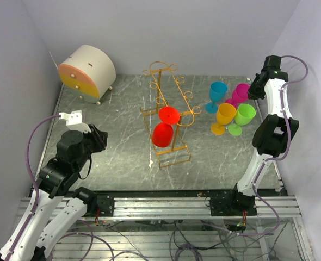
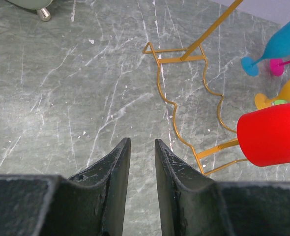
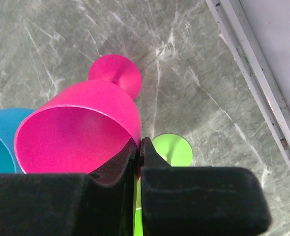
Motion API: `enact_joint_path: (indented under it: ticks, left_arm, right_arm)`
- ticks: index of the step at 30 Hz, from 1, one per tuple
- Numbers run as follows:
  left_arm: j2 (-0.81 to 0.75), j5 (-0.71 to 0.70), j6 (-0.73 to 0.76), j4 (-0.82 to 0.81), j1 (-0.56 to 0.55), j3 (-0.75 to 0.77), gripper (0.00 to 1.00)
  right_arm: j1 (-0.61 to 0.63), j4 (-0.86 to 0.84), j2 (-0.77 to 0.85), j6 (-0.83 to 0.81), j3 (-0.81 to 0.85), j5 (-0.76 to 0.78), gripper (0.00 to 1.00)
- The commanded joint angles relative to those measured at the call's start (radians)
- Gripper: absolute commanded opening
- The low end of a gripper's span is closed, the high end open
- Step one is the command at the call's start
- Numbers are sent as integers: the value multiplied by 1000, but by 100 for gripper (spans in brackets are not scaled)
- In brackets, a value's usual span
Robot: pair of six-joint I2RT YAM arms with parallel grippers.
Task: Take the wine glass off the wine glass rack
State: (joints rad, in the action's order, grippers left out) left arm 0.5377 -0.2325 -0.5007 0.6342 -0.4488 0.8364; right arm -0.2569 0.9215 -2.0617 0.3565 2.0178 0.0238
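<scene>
We judge this the approach: the left claw (image 2: 141, 141), narrowly parted and empty, must widen and reach the red wine glass (image 2: 270, 135) hanging bowl-down on the wine glass rack (image 2: 209, 33), while the right claw (image 3: 139, 142) sits closed at the pink glass (image 3: 81, 128).

My feed shows the table (image 1: 117, 109) as grey marble with white veining. The wine glass rack (image 2: 212, 29) is golden-orange wire; the wine glass (image 1: 162, 134) is solid red. I also see a blue glass (image 1: 217, 91), a magenta glass (image 3: 81, 123), an orange glass (image 1: 226, 114) and a lime-green glass (image 1: 245, 113), all plain. The round cabinet (image 1: 92, 65) is cream with an orange-and-yellow front
</scene>
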Motion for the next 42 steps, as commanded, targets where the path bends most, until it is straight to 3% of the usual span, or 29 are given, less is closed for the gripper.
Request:
enact_joint_path:
  ticks: [1, 5, 19, 25, 27, 31, 35, 38, 42]
  left_arm:
    - [0, -24, 13, -9, -2, 4, 37]
    - [0, -25, 12, -6, -1, 3, 37]
    - [-3, -33, 4, 0, -2, 2, 37]
    - [-1, -39, 3, 2, -2, 3, 37]
    - [2, -40, 4, 4, -2, 2, 37]
    - [8, -43, 1, 5, -2, 3, 37]
    - [11, -46, 0, 5, -2, 3, 37]
    - [14, -53, -4, 10, -2, 4, 37]
    - [9, -57, -7, 10, -2, 1, 37]
  right_arm:
    - [45, -11, -14, -32, 4, 58, 0]
    - [68, 1, -32, -39, 14, 70, 0]
    - [85, 10, 5, -23, 71, 147, 27]
    - [90, 21, 94, -9, 127, 68, 33]
    - [96, 26, 139, -2, 146, 26, 39]
    - [119, -11, 271, 22, 102, -130, 44]
    - [157, -193, 459, 144, -101, -549, 44]
    - [258, -302, 555, 225, -189, -763, 43]
    - [457, -267, 602, 203, -189, -812, 43]
